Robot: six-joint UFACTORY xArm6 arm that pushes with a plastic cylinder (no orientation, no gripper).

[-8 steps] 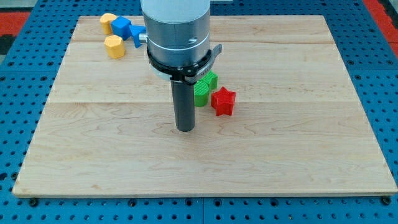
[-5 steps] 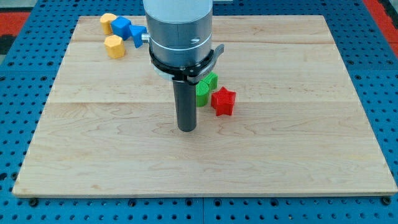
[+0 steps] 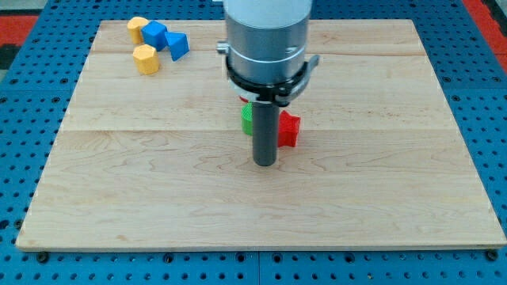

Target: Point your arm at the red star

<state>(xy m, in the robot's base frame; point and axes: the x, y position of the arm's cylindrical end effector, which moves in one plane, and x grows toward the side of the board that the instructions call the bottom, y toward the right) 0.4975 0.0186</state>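
Red star [image 3: 290, 131] sits near the board's middle, partly hidden behind my rod. My tip [image 3: 264, 164] rests on the wooden board [image 3: 396, 198], just below and to the view's left of it. No pincer on this rig, so nothing is held. Approach step looks nearly done; next calls for a short nudge toward the view's upper right. Green block [image 3: 248, 119] crowds the star's left. Yellow blocks [image 3: 145, 58] and blue blocks [image 3: 166, 39] lie close together, upper left.

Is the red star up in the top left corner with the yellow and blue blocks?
No, the red star sits mid-board beside the green block, just right of my tip.
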